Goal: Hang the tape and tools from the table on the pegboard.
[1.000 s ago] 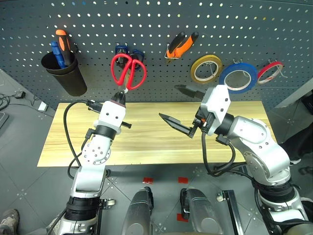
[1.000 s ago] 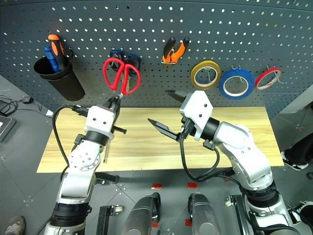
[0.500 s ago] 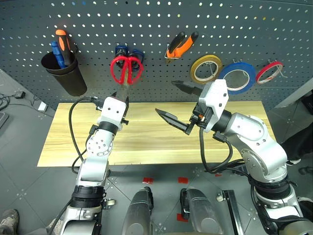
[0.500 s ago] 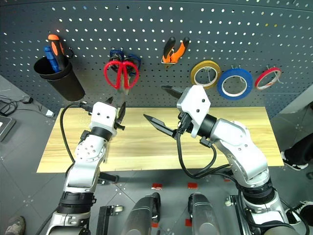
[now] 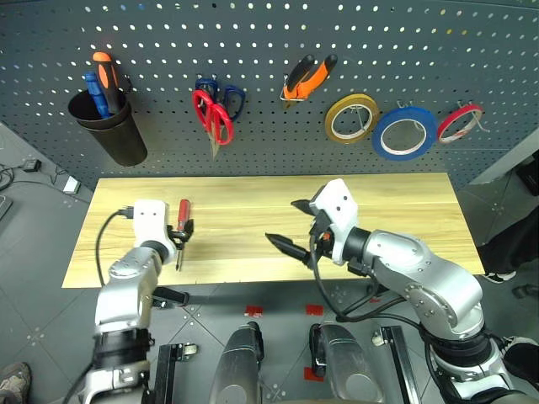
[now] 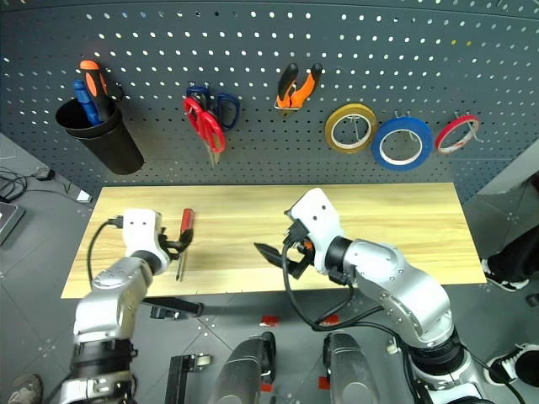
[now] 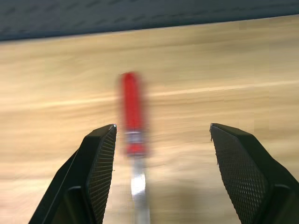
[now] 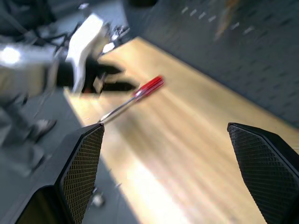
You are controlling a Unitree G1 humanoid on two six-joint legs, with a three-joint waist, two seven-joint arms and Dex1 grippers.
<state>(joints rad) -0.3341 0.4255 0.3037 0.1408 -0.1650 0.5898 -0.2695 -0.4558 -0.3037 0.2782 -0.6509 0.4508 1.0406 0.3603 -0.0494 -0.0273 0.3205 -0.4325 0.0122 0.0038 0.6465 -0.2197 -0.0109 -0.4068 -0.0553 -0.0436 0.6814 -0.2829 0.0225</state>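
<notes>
The red-handled screwdriver point(image 5: 182, 217) lies on the table point(image 5: 404, 198) near its left end. My left gripper point(image 5: 180, 235) is low over it and open, and the left wrist view shows the handle point(image 7: 131, 112) lying between the fingers point(image 7: 100, 158), ungripped. My right gripper point(image 5: 291, 225) hovers open and empty above the table's middle. On the pegboard point(image 5: 253, 34) hang the red scissors point(image 5: 210, 116), the orange-and-black pliers point(image 5: 308, 76) and the blue tape point(image 5: 404, 132).
A black cup point(image 5: 105, 126) with an orange and a blue screwdriver hangs at the pegboard's left. Blue scissors point(image 5: 229, 94) hang behind the red ones. A yellow tape ring point(image 5: 351, 118) and a red one point(image 5: 461, 123) flank the blue tape.
My left gripper let go of the red scissors, which now hang on the pegboard. It opened and dropped left to the screwdriver on the table. My right gripper sank lower.
</notes>
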